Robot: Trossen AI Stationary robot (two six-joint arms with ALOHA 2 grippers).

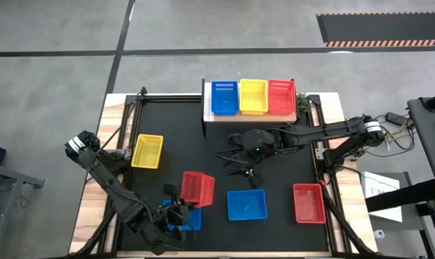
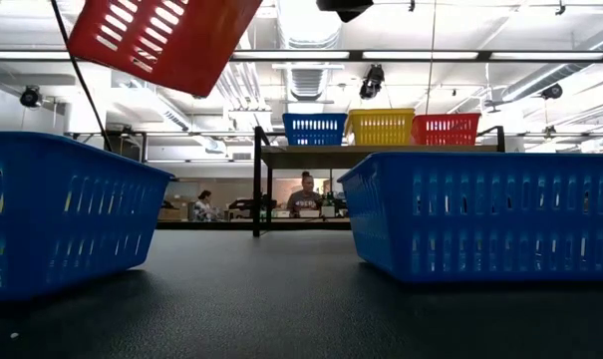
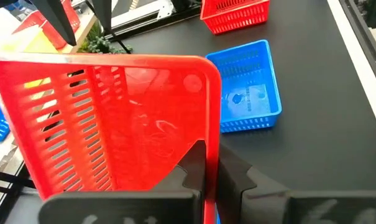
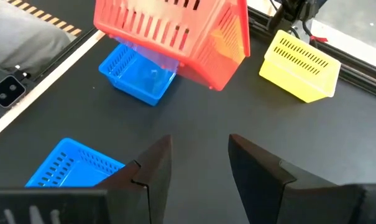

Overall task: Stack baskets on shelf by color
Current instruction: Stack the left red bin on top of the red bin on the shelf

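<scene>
High view: the left pincer [image 1: 182, 208] is clamped on the rim of a red perforated plastic basket [image 1: 198, 188], held above a blue plastic basket [image 1: 190, 218] near the counter's front edge. The light wood shelf [image 1: 251, 116] already carries blue, yellow and red baskets. The right pincer [image 1: 247, 171] hovers mid-mat.

Low view: the red basket hangs tilted overhead.

Left wrist view: the grip is on one wall only, so the basket may swing or slip.

Right wrist view: the fingers [image 4: 151, 165] stand apart, empty. Both arms converging risks collision.
</scene>
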